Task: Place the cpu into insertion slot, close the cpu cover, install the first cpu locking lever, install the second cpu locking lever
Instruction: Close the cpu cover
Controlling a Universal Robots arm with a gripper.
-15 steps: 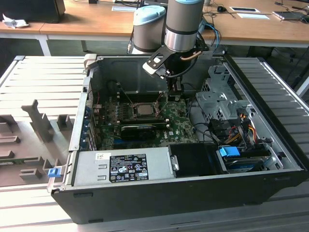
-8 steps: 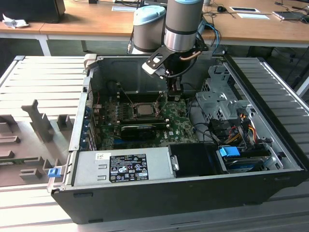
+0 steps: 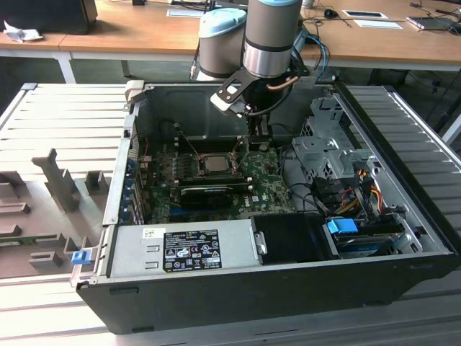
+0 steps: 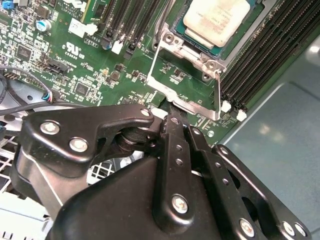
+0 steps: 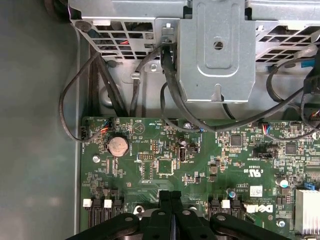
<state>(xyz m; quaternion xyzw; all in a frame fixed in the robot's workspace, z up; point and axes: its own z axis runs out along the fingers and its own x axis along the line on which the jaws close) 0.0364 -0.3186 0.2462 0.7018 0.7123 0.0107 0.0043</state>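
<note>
Stickers with print sit on the big grey power box (image 3: 180, 249) at the front of the open computer case (image 3: 288, 303): one black label (image 3: 191, 250) and one small white label (image 3: 153, 233). Their words are too small to tell. The case lies on a grey ribbed table (image 3: 57, 115).

The robot arm (image 3: 270, 36) reaches down into the case. Its black gripper (image 3: 258, 140) hangs over the green board (image 3: 266, 189), to the exterior view's right of the cpu (image 3: 215, 163).

In the second wrist view the cpu (image 4: 216, 20) lies flat in the insertion slot (image 4: 169, 36), with its pale silver top facing up. The cpu cover (image 4: 186, 103) is flipped open beside the slot, and green board shows through its square hole. Long black memory slots (image 4: 260, 55) run along the side of the slot.

The gripper (image 4: 167, 116) is squeezed closed, with its two fingers pressed together. Its tip is just beside the outer edge of the cover. Whether it touches the cover cannot be told.

In the first wrist view the closed gripper (image 5: 170, 195) points at the board, which has lots of tiny white letters and a small white sticker (image 5: 256, 190). A round silver battery (image 5: 118, 145) sits on the board. Black cables (image 5: 166, 70) run up to a grey metal cage (image 5: 217, 50).
</note>
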